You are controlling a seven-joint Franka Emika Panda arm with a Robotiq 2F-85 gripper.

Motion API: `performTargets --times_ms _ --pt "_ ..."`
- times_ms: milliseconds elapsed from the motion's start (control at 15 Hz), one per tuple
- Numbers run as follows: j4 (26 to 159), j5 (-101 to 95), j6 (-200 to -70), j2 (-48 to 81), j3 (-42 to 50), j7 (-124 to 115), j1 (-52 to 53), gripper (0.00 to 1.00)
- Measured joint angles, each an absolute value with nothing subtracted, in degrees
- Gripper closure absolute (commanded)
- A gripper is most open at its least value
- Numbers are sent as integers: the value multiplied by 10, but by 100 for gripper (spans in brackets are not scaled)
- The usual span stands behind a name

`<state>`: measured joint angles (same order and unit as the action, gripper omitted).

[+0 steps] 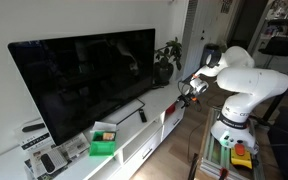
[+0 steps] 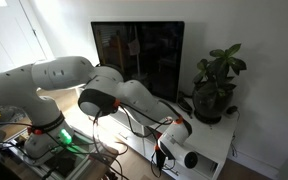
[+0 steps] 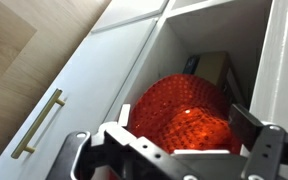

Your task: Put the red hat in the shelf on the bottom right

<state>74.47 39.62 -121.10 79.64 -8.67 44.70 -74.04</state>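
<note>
Wrist view: the red hat point(image 3: 184, 108) fills the mouth of the shelf point(image 3: 199, 42), its mesh crown bulging toward the camera. The gripper point(image 3: 174, 145) is spread wide, with its fingers point(image 3: 77, 155) standing either side of the hat and not pinching it. The hat looks to sit near the front edge rather than deep inside, so a backward pull could drag it out if the loose weave catches on a pad. Something flat and dim stands behind it and may be stopping it from going deeper. The spread fingers are also close to the compartment's white walls, so a sideways drift could knock them. The drawer handle point(image 3: 39, 125) to the side is well apart.

In an exterior view, the gripper point(image 1: 191, 88) reaches toward the far end of the cabinet point(image 1: 154, 125), past the TV point(image 1: 84, 80) and green box point(image 1: 102, 145). The hat shows here as a small red patch in the open shelf beside the gripper.

In an exterior view, the arm bends low and the gripper point(image 2: 170, 140) meets the cabinet front point(image 2: 212, 150) under the plant point(image 2: 216, 85). A raised retreat risks brushing the cabinet's top edge.
</note>
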Motion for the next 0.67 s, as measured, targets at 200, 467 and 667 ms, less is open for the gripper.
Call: performTargets --times_ms 200,467,667 --pt "754 393 -1220 781 -74 448 -740 0" --pt "787 384 -1231 745 -50 445 -734 0" --pt "828 365 -1245 707 -23 437 -716 0"
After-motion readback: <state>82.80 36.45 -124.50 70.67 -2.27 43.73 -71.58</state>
